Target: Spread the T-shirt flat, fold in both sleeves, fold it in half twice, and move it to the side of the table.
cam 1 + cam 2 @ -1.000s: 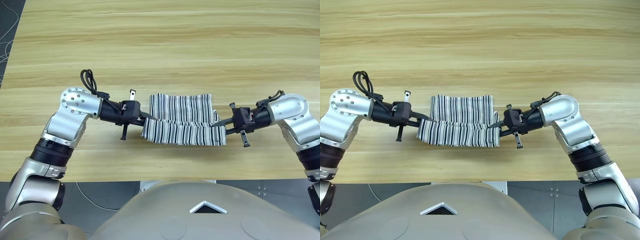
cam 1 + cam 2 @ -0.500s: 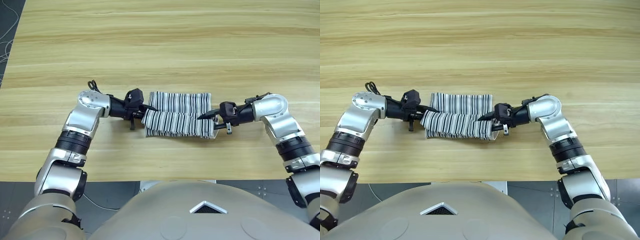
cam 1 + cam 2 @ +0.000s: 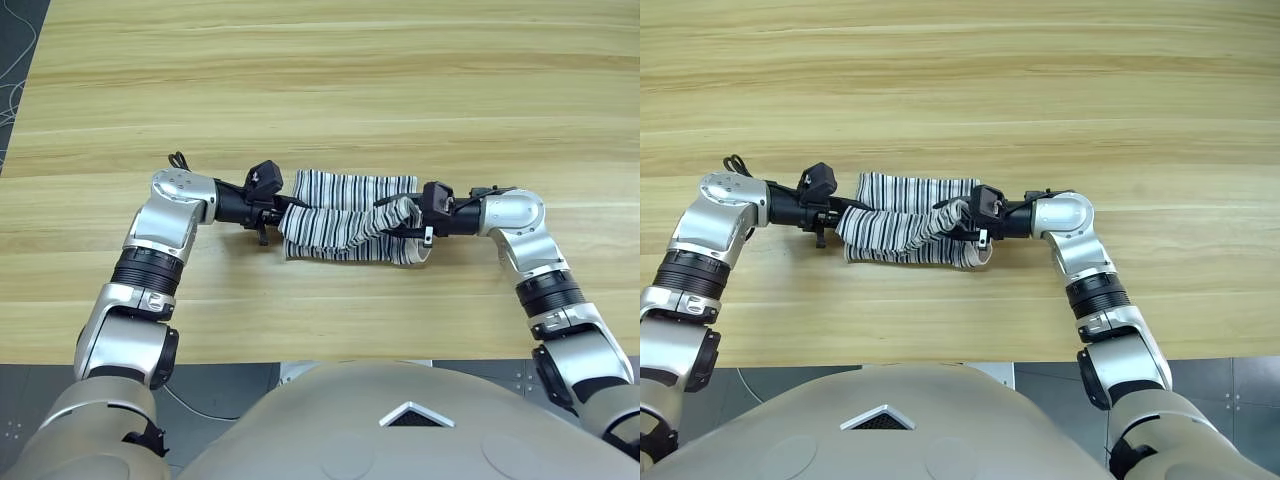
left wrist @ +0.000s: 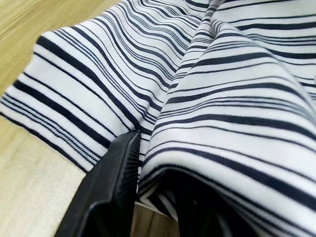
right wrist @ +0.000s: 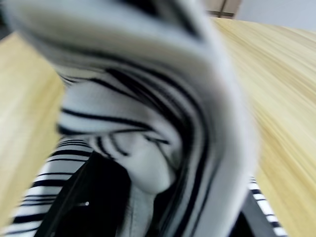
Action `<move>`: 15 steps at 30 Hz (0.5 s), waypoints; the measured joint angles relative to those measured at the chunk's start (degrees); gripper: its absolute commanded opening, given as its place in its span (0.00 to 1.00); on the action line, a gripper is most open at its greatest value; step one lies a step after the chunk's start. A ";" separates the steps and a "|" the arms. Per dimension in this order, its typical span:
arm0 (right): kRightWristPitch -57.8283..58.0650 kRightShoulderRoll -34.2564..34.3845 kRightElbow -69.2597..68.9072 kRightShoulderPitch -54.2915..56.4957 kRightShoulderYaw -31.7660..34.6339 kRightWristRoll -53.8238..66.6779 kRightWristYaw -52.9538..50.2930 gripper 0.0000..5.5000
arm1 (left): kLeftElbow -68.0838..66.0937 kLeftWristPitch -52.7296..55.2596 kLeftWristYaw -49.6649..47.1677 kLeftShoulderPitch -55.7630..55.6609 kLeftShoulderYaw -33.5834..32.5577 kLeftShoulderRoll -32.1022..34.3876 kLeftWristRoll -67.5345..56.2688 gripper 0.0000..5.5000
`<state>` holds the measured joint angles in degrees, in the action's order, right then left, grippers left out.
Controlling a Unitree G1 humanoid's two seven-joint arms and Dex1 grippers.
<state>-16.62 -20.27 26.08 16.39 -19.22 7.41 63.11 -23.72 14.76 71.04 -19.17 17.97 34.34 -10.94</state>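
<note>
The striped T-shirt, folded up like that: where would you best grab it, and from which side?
By its two short ends, coming in sideways, low over the table. The T-shirt lies as a long folded band, so an end pinch gathers its layers; the left pincer and right pincer grip there.

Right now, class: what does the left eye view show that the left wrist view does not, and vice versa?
Left eye view, unlike the wrist view: the whole T-shirt bunched between the left gripper and right gripper, one at each end. Left wrist view, unlike the eye view: a ribbed black finger tucked under a fabric fold. Both: striped cloth on the wooden table.
</note>
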 measured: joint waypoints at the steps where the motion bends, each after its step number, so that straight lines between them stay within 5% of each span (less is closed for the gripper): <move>1: -0.60 0.97 1.30 0.61 -0.03 -1.30 -1.88 0.34 | 0.31 -0.01 0.05 0.24 -0.11 0.04 0.01 0.20; 9: -1.05 5.70 11.81 7.02 0.58 -9.43 -16.35 0.34 | 1.53 -0.04 0.97 1.04 -0.18 0.85 0.05 0.20; 15: 5.72 5.68 12.38 7.97 3.21 -8.09 -17.55 0.34 | -0.66 1.97 0.83 0.64 -3.26 0.54 -1.33 0.20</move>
<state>-10.89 -14.59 38.47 24.36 -16.02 -0.67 45.56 -24.38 16.73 71.87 -18.53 14.71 34.88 -12.28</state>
